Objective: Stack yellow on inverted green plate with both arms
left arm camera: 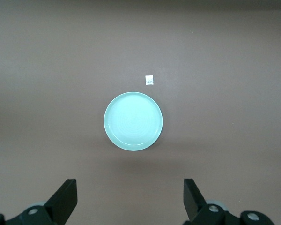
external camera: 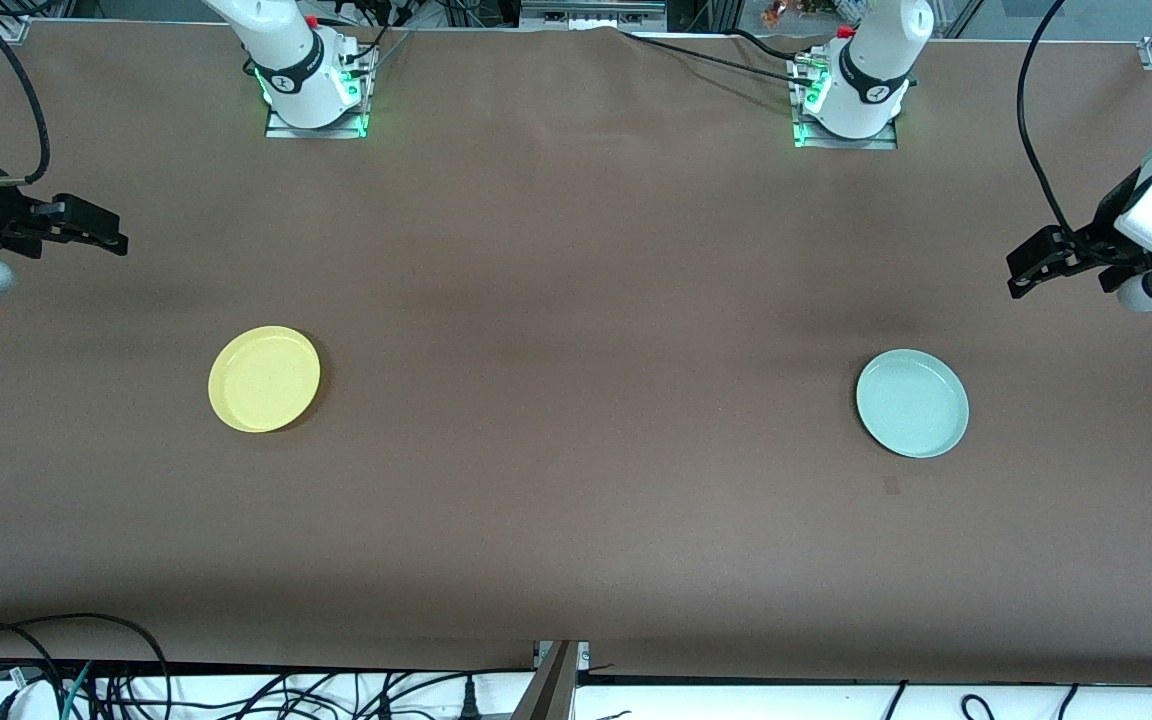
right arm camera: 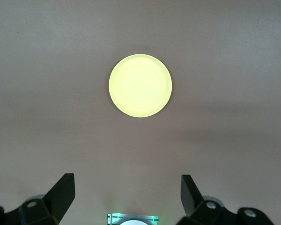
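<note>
- The bench, covered in brown, is seen bare between the two plates, which lie well apart, and a wide strip of it is left bare between them and the edge nearest the front camera.
- The yellow plate is set rim up toward the right arm's end of the bench, with nothing held in it; it is also seen whole in the right wrist view.
- The green plate is set rim up toward the left arm's end, slightly nearer to the front camera than the yellow plate, and nothing is held in it.
- A small white tag is seen on the bench just beside the green plate, apart from its rim.
- The right end effector is held in the air over the bench's edge at the right arm's end, its fingers spread wide and gripping nothing.
- The left end effector is held in the air near the bench's edge at the left arm's end, its fingers likewise spread wide and gripping nothing.
</note>
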Action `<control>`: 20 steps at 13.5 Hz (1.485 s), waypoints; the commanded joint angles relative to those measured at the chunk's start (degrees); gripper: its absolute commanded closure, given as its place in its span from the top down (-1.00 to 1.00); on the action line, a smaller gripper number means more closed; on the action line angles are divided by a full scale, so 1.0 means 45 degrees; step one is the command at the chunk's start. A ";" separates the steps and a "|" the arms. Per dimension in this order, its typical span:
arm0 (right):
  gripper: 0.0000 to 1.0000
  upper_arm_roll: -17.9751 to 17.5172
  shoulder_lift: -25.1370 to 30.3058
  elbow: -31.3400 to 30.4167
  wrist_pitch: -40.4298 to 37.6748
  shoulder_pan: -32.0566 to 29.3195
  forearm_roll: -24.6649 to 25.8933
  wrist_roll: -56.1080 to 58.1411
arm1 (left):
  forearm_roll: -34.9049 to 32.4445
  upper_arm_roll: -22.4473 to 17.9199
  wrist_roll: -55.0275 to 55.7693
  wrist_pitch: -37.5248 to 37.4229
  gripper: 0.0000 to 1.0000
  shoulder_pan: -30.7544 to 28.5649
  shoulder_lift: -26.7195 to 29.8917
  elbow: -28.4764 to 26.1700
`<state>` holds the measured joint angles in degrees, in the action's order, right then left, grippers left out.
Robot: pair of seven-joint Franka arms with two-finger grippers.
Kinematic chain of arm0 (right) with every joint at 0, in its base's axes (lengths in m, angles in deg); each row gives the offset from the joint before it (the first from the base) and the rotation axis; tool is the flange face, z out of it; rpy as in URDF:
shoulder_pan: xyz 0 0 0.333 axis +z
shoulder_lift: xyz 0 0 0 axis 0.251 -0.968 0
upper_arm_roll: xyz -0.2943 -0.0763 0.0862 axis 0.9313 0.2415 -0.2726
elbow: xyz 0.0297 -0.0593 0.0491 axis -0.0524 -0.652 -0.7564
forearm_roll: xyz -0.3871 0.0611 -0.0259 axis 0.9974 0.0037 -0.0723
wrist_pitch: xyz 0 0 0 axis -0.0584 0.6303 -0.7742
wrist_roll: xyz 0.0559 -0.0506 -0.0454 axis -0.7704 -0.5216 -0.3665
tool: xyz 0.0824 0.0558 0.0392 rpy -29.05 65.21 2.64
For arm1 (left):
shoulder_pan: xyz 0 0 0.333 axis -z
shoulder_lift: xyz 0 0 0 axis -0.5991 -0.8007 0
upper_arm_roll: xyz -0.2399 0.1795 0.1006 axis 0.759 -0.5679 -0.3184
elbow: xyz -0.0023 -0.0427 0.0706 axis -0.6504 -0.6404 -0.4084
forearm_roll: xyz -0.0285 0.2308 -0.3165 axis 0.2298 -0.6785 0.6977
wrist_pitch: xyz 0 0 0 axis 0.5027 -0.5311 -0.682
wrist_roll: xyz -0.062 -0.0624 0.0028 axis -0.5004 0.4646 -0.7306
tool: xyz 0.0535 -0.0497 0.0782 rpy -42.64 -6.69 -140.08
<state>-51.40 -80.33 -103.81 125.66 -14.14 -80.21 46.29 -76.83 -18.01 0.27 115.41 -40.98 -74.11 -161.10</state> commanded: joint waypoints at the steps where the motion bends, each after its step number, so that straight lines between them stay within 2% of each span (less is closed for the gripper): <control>1: 1.00 -0.0036 0.0057 0.0098 0.0008 0.0009 0.0119 0.0063 | -0.0035 0.0030 -0.0039 -0.0063 1.00 -0.0010 0.0259 0.0051; 17: 1.00 0.0061 0.0038 0.0079 0.0008 -0.0030 0.0100 0.0063 | -0.0016 -0.0185 -0.0215 -0.0178 1.00 -0.0536 -0.0031 0.0322; 20: 1.00 0.0061 0.0038 0.0079 0.0008 -0.0030 0.0100 0.0063 | 0.0023 -0.0048 -0.0448 -0.0294 1.00 -0.0517 -0.0440 0.0109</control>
<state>-51.21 -80.33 -103.80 125.71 -14.23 -80.21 46.29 -76.83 -18.86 0.01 115.03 -42.63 -74.75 -160.60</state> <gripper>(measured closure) 0.000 0.000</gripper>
